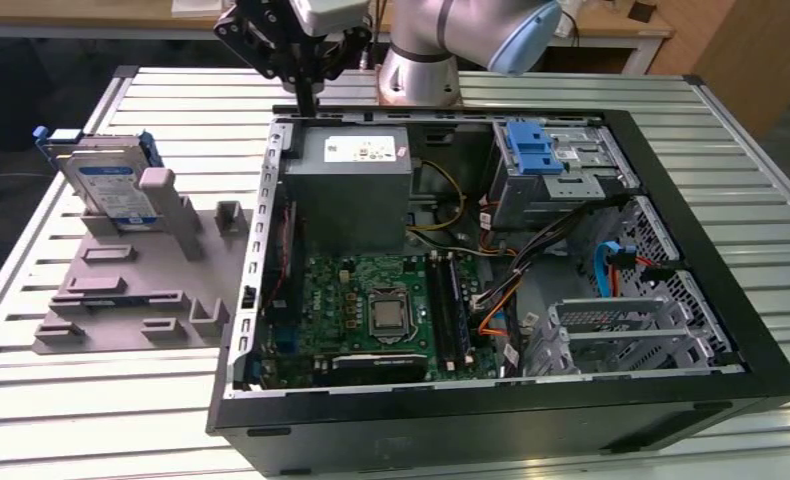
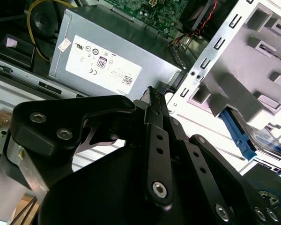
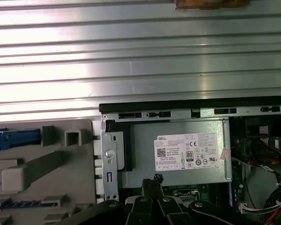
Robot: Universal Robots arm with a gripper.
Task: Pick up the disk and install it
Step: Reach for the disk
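The black two-fingered claw [image 1: 306,98] hangs empty, fingertips pressed together, just above the grey metal power-supply box [image 1: 348,175]. The flat silver-grey disk with blue rails [image 1: 108,185] stands propped on a grey plastic fixture [image 1: 128,290] (untouched), well apart from the claw toward the exterior view's left. Pick-up looks not yet begun; gripping would call for parted fingers.

Plenty of open air above the disk [image 1: 111,185], which stands on edge in the grey holder [image 1: 135,290] on the table [image 1: 48,400], at the exterior view's left. A post [image 1: 158,200] of the holder sits tight against its case-side face, though. Only a thin strip of bare table between holder and computer case [image 1: 502,415]. Inside, the power supply [image 1: 348,190] fills the far corner and cables [image 1: 555,237] crowd the front of the drive cage [image 1: 582,165]. The gripper [image 1: 307,100], jaws together, hangs over the case's far wall.
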